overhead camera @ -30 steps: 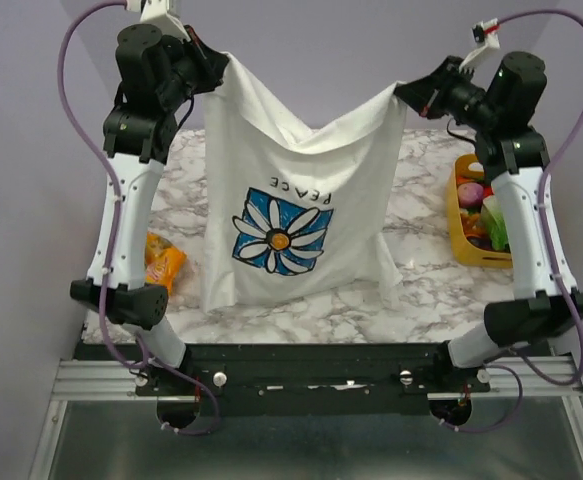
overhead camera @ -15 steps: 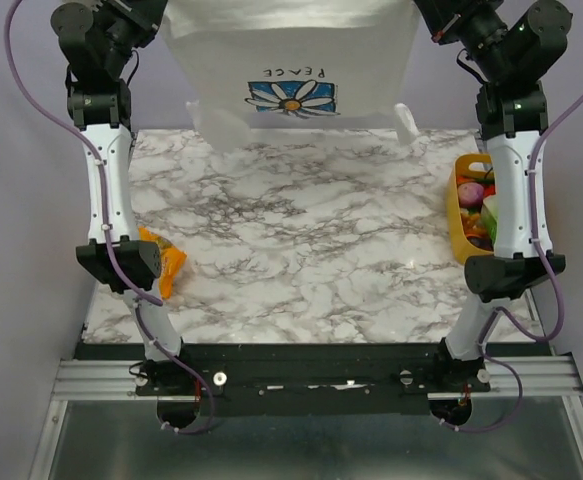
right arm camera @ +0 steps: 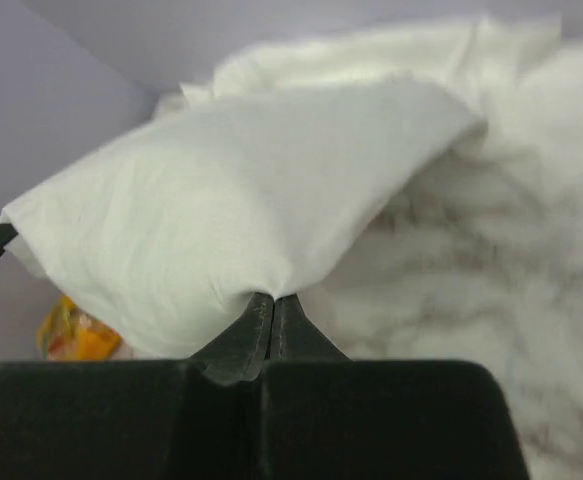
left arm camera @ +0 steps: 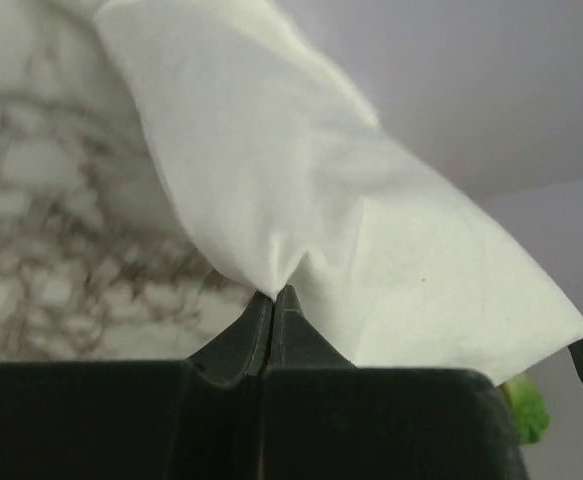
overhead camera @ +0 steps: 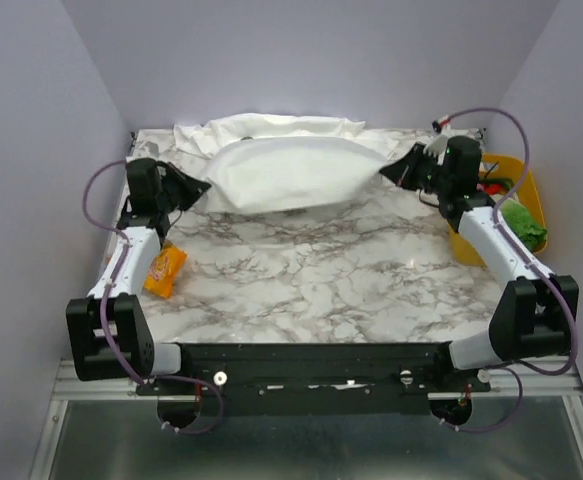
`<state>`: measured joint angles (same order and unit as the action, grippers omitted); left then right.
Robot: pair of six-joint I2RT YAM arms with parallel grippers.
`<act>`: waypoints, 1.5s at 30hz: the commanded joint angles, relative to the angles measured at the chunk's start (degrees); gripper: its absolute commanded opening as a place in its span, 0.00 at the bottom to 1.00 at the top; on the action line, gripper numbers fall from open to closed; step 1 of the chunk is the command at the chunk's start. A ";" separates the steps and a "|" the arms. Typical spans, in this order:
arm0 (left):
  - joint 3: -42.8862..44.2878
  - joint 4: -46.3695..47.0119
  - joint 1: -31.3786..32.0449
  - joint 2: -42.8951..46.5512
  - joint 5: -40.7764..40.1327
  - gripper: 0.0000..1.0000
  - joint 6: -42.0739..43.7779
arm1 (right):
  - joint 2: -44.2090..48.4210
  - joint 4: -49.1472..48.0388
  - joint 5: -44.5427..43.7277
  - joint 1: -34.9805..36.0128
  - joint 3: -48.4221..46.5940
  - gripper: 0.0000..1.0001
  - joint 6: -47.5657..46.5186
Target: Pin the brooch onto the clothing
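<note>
This is looking like a robotics lab test cell rather than any home or shop. Plain pale lavender walls [overhead camera: 301,60] are boxing in a small marble-patterned surface [overhead camera: 321,280] on three sides. Two white-and-black robot arms, left [overhead camera: 126,265] and right [overhead camera: 496,245], are sitting bolted to a black mounting plate [overhead camera: 311,362] on a ribbed aluminium rail [overhead camera: 91,380], with loose purple cables [overhead camera: 481,110] looping off them. A white fabric T-shirt [overhead camera: 291,170] is stretching between the arms, while a yellow plastic bin [overhead camera: 531,185] and an orange snack packet [overhead camera: 163,270] are lying about.
</note>
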<state>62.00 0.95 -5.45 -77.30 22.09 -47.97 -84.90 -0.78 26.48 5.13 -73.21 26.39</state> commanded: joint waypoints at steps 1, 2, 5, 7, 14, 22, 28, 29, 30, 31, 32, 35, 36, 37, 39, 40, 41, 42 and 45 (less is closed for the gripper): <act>-16.17 -7.69 3.25 4.34 -0.99 0.00 3.92 | 7.19 -3.18 3.40 -0.29 21.84 0.00 2.87; -17.86 -9.02 3.17 6.52 -0.82 0.00 4.54 | 10.78 -2.74 3.66 -0.29 29.28 0.00 2.96; -20.33 -17.98 3.26 12.67 -4.23 0.00 7.18 | 18.86 5.84 0.78 -0.29 36.88 0.00 1.65; -19.73 -24.46 3.17 15.15 -6.00 0.00 8.23 | 21.87 12.86 0.33 -0.20 38.75 0.01 1.30; -17.44 -36.10 3.17 16.30 -7.41 0.00 10.96 | 28.92 28.27 -1.07 -0.29 42.10 0.00 2.70; -20.51 -44.44 3.34 17.18 -8.46 0.08 13.16 | 25.67 35.31 -0.55 -0.29 43.41 0.00 2.70; -18.06 -51.12 3.70 19.46 -11.36 0.12 14.21 | 24.96 41.45 1.20 -0.20 40.17 0.00 2.62; -17.01 -51.92 3.70 19.55 -11.45 0.12 14.56 | 25.05 42.51 1.90 -0.29 39.29 0.00 2.26; -16.56 -52.54 3.70 19.55 -10.58 0.13 14.83 | 25.66 43.31 2.17 -0.20 38.15 0.00 2.00; -16.30 -54.02 3.78 19.55 -9.88 0.13 15.61 | 25.84 45.32 2.26 -0.29 37.79 0.00 1.74; -15.86 -54.91 3.78 19.55 -9.70 0.13 15.97 | 26.10 46.38 2.00 -0.29 37.35 0.00 1.12; -16.20 -58.07 3.78 21.04 -10.74 0.13 16.85 | 27.07 50.60 1.47 -0.20 36.82 0.01 0.50; -16.47 -58.60 3.78 21.66 -11.27 0.13 16.94 | 27.42 50.70 2.86 -0.29 37.26 0.01 0.68; -16.64 -59.48 3.78 22.01 -11.19 0.13 17.03 | 27.60 51.48 3.75 -0.29 37.61 0.00 0.68; -17.08 -60.54 3.78 22.80 -10.49 0.13 17.12 | 27.60 53.15 2.01 -0.20 37.61 0.00 -0.02; -17.43 -61.06 3.96 23.07 -10.31 0.13 17.12 | 27.60 54.72 0.95 -0.20 37.61 0.00 -0.20; -18.31 -61.24 3.96 23.76 -10.48 0.14 17.20 | 27.86 55.00 1.64 -0.29 37.96 0.00 -0.29; -18.75 -61.50 3.87 23.95 -10.66 0.19 17.81 | 28.21 55.09 2.69 -0.20 38.40 0.01 -0.29; -17.44 -63.00 3.96 23.60 -12.06 0.54 19.31 | 30.58 55.97 4.37 -0.29 38.23 0.13 -1.16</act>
<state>44.03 -57.89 -1.74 -54.24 12.36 -31.48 -57.43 50.43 28.38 5.13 -35.16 26.87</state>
